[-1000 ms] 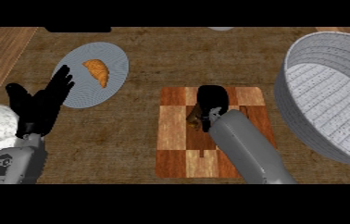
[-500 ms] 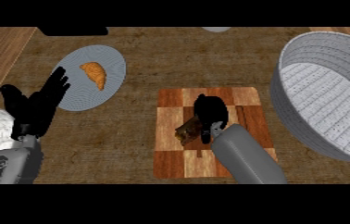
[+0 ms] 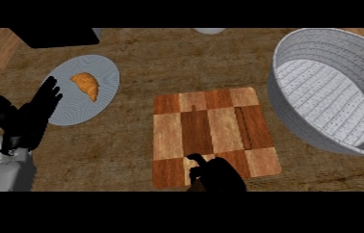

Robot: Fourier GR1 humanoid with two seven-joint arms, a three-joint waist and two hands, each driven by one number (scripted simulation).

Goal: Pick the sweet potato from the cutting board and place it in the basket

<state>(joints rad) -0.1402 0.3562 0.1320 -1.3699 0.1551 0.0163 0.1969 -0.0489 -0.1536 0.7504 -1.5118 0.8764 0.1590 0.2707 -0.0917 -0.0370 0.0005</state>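
Right hand (image 3: 219,175) low down at the near edge of the cutting board (image 3: 213,131), over the board's near left part, with only the black hand showing and no forearm behind it. Fingers curled in, thumb poking up on the left side. Wrapped round the sweet potato (image 3: 193,180), most of it hidden in the hand, just a small brown bit peeking out at the hand's left side. No other thing on the brown and tan squares of the board.

Left hand (image 3: 32,119) resting at the left edge of the counter (image 3: 142,54), palm flat, fingers straight and pointing up and a little to the right. Holding nothing. Fingertips just beside the near left rim of the plate (image 3: 107,71). A bit of grey forearm below it in the near left corner.

On the plate, one orange bun (image 3: 86,85), curved like a moon, near the middle.

Basket (image 3: 288,107) big, round and grey, at the right edge of the counter, just beside the board's right side, well apart from the right hand.

Black box (image 3: 57,36) at the far left corner. Small pale round thing (image 3: 210,31) at the far edge, too cut off to tell what
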